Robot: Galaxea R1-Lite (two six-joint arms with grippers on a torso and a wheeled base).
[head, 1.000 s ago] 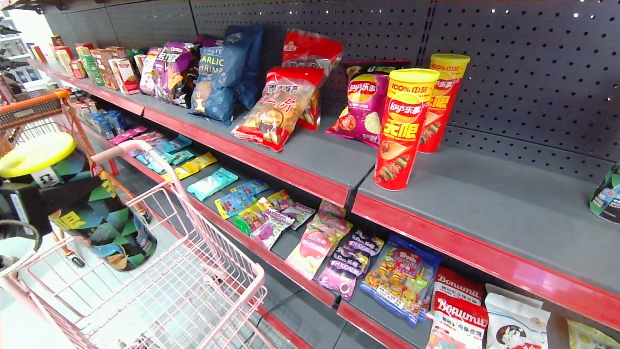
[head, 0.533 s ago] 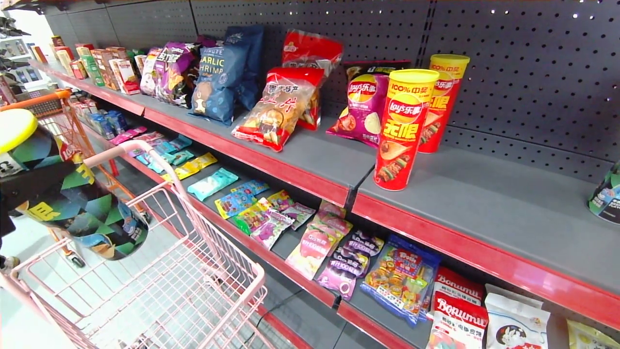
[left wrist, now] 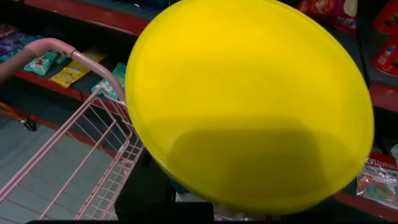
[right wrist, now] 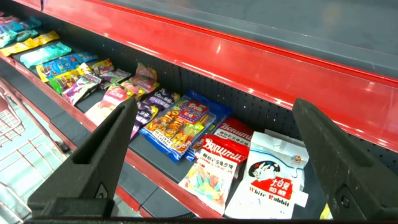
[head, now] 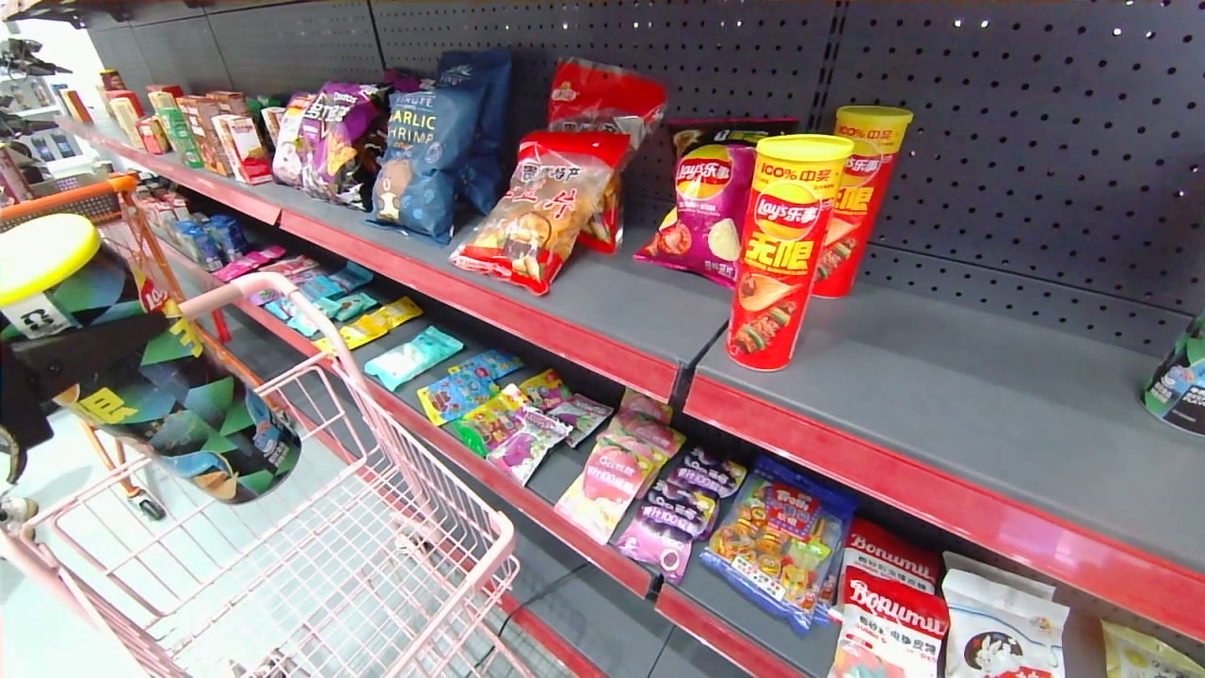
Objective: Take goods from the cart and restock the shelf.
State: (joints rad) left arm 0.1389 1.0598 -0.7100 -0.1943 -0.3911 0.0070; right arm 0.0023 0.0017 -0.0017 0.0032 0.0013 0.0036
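A dark chip can (head: 179,405) with green and blue triangles and a yellow lid (head: 42,254) hangs tilted over the pink wire cart (head: 414,490) at the left edge of the head view. My left gripper (head: 89,344) is shut on the can, one black finger across its side. The left wrist view looks straight onto the lid (left wrist: 249,99). My right gripper (right wrist: 214,109) is open with nothing between its fingers (right wrist: 99,168), facing the lower shelf of snack bags (right wrist: 180,124). The grey upper shelf (head: 941,377) with a red front edge runs across the right.
Two red chip cans (head: 786,250) with yellow lids stand mid-shelf, chip bags (head: 537,212) to their left. Bare shelf lies to their right, as far as a dark can (head: 1177,386) at the edge. An orange cart (head: 75,202) stands behind the pink one.
The can in my left gripper has swung up and to the left, leaning over more, then eased back slightly. The shelf goods have stayed put.
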